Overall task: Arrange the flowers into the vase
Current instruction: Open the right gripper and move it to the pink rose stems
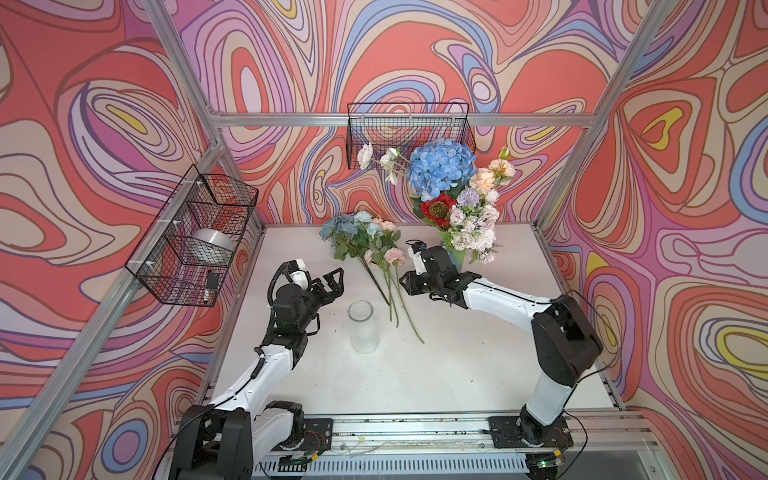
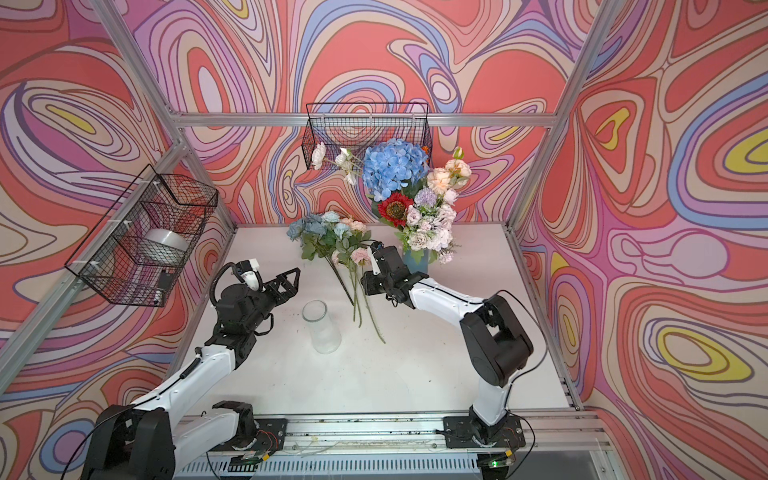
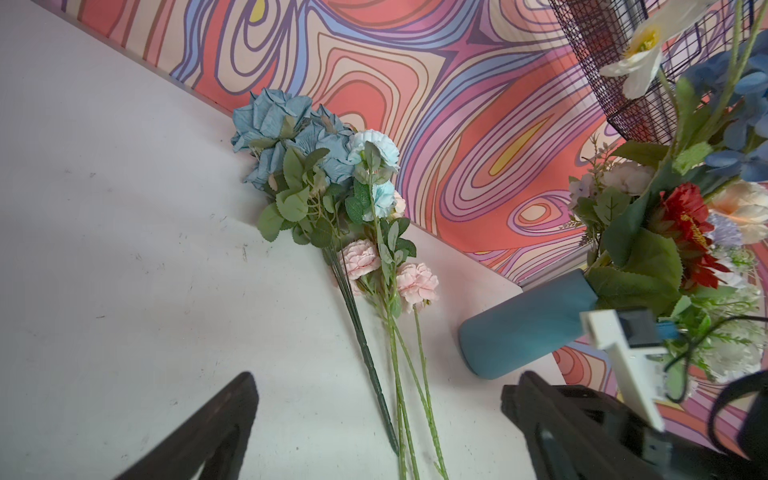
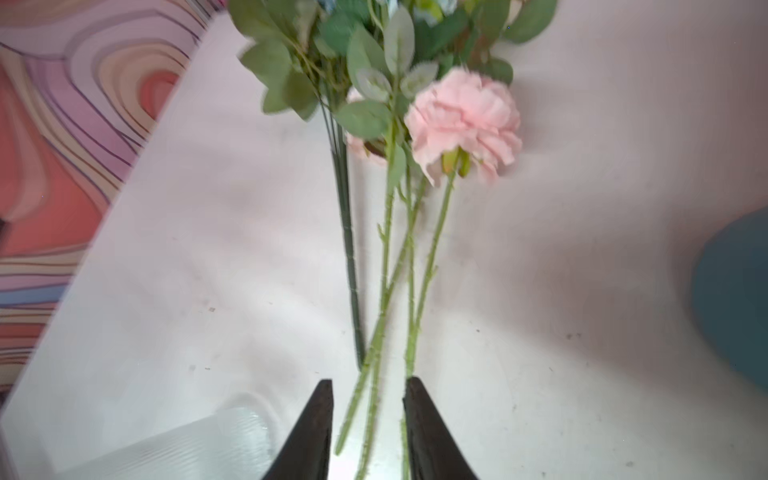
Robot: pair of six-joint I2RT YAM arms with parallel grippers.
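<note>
A loose bunch of flowers (image 1: 365, 241) (image 2: 328, 237) lies on the white table, dusty-blue and pink blooms toward the back wall, green stems (image 1: 395, 299) toward the front. My right gripper (image 1: 405, 284) (image 4: 369, 384) is low over the stem ends. Its jaws stand narrow, with two or three stems (image 4: 374, 353) between them and table showing on both sides. The left gripper (image 1: 336, 280) (image 3: 384, 386) hovers wide open and empty, left of the stems. An empty clear glass vase (image 1: 362, 326) (image 4: 208, 444) stands in front. A blue vase (image 1: 455, 259) (image 3: 528, 328) at the back right holds a full bouquet (image 1: 453, 187).
A wire basket (image 1: 195, 237) on the left frame holds a silver roll (image 1: 214, 245). Another wire basket (image 1: 409, 129) hangs on the back wall, behind the bouquet. The aluminium rail (image 1: 415, 428) with both arm bases runs along the table's front edge.
</note>
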